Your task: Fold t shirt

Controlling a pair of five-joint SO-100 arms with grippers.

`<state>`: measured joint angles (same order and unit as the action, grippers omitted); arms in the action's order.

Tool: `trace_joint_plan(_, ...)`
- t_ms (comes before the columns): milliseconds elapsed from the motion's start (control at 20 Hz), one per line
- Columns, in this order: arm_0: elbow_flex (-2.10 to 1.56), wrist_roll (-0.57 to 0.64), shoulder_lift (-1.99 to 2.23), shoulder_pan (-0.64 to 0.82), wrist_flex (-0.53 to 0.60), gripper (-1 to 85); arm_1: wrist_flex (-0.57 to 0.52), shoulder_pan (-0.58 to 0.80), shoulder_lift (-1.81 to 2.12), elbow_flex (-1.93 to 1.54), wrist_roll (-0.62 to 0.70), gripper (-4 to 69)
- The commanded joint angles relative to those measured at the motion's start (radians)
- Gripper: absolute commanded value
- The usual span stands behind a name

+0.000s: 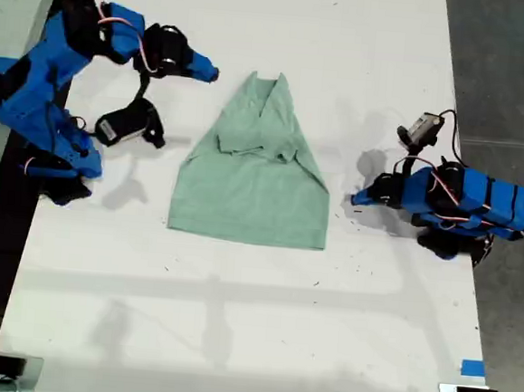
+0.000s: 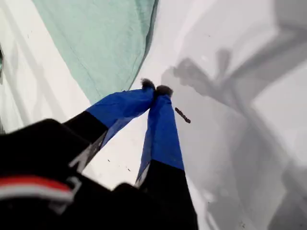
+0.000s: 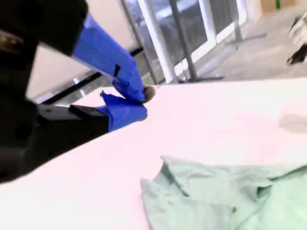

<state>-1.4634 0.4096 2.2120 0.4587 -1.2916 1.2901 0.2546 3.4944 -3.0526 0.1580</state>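
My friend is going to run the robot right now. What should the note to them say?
My first gripper: shut, holding nothing, resting low over the table just off the t shirt's edge, at the exterior view's right.
My second gripper: shut, empty, above the table at the exterior view's upper left, clear of the cloth.
T shirt: lies in the middle of the white table, its top part already folded in so it narrows to a point, its bottom hem still spread wide and flat.
Done: the first folds at the top, as far as the pictures show.
Left: fold the wide bottom part up and tidy the shape.
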Motion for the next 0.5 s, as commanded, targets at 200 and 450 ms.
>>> trace_joint_plan(200,-1.315,-0.261,1.032,-0.295,0.463,0.0,-0.011,-0.005,0.015,-0.054,0.006,1.4)
trace_joint_plan(450,-1.755,-0.233,1.394,-0.279,0.393,0.0,-0.011,-0.002,0.015,-0.057,0.000,1.4)
